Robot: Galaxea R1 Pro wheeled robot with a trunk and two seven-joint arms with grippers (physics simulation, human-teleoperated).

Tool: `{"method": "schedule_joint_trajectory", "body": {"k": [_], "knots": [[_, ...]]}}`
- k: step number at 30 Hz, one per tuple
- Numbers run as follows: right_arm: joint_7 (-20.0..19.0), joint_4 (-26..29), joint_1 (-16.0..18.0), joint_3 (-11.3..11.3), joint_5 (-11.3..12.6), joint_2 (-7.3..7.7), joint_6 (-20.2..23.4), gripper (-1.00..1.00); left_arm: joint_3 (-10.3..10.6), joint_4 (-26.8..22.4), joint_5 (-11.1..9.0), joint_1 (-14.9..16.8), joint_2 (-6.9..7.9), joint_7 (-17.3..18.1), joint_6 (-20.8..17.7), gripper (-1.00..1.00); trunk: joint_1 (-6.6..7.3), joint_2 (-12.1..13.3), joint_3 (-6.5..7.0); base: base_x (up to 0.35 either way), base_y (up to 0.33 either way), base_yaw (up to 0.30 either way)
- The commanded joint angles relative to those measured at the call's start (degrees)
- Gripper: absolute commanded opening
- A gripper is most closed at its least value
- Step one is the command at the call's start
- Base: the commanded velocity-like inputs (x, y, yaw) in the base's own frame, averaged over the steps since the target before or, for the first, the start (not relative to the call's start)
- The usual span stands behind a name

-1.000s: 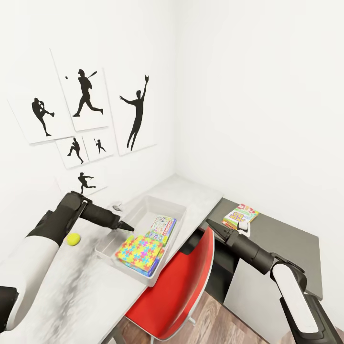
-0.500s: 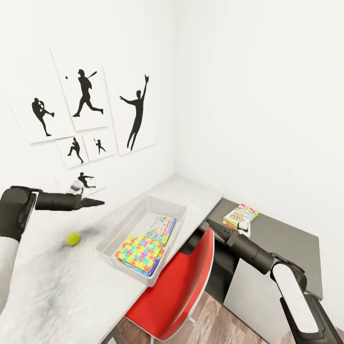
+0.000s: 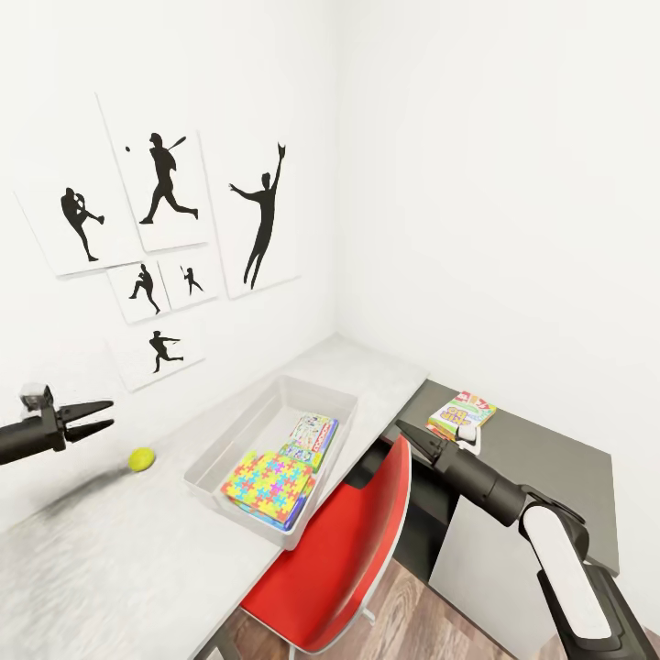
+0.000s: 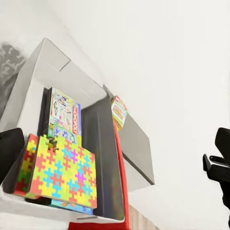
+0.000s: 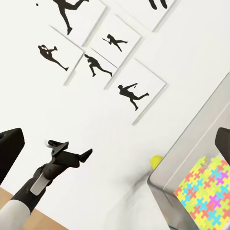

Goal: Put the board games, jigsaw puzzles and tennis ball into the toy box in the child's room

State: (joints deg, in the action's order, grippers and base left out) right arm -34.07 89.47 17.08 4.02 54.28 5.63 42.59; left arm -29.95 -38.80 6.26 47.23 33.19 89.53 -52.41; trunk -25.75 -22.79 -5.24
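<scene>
The grey toy box (image 3: 213,456) stands on the pale table (image 3: 137,559). In it lie a colourful jigsaw puzzle (image 3: 269,480), stacked on another flat box, and a board game (image 3: 312,433). A yellow-green tennis ball (image 3: 140,459) rests on the table left of the box. My left gripper (image 3: 99,415) hovers open and empty above the table, up and left of the ball. Another board game (image 3: 463,412) lies on the dark desk (image 3: 559,477). My right gripper (image 3: 406,433) hangs near it over the red chair (image 3: 339,550); its fingers (image 5: 10,152) stand wide apart, open.
White walls close in behind and to the right, with baseball silhouette pictures (image 3: 165,211) above the table. The red chair is tucked between table and dark desk. Wooden floor (image 3: 403,623) shows below. In the right wrist view the ball (image 5: 155,162) sits beside the toy box (image 5: 189,167).
My left arm has pulled away from the toy box's rim, swinging left and back over the table, its fingers now spread. The ball, box and right arm have stayed put.
</scene>
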Motion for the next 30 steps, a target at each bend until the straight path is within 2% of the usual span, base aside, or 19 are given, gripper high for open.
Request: {"method": "schedule_joint_trajectory", "body": {"k": [1,9,17,30], "knots": [[0.0,0.0,0.1,0.0,0.2,-0.02,0.4,1.00,-0.4,0.4,0.3,-0.6,0.04,0.5,-0.2,1.00,-0.04,-0.1,-0.12,0.000,0.000,-0.006],[0.0,0.0,0.1,0.0,0.2,-0.07,0.4,1.00,-1.0,1.1,-1.1,-1.6,0.04,0.5,0.7,1.00,-0.04,-0.1,0.36,-0.015,0.000,-0.090],[0.0,0.1,0.1,0.2,0.2,-0.01,0.4,1.00,-1.1,0.9,-1.3,-1.8,-0.03,0.5,0.9,1.00,-0.04,-0.1,1.01,-0.103,-0.029,-0.138],[-0.1,0.0,0.1,0.3,0.2,0.08,0.4,1.00,-1.0,0.4,-1.4,-1.9,0.39,0.5,0.8,1.00,-0.03,-0.1,2.11,-0.012,-0.007,-0.143]]}}
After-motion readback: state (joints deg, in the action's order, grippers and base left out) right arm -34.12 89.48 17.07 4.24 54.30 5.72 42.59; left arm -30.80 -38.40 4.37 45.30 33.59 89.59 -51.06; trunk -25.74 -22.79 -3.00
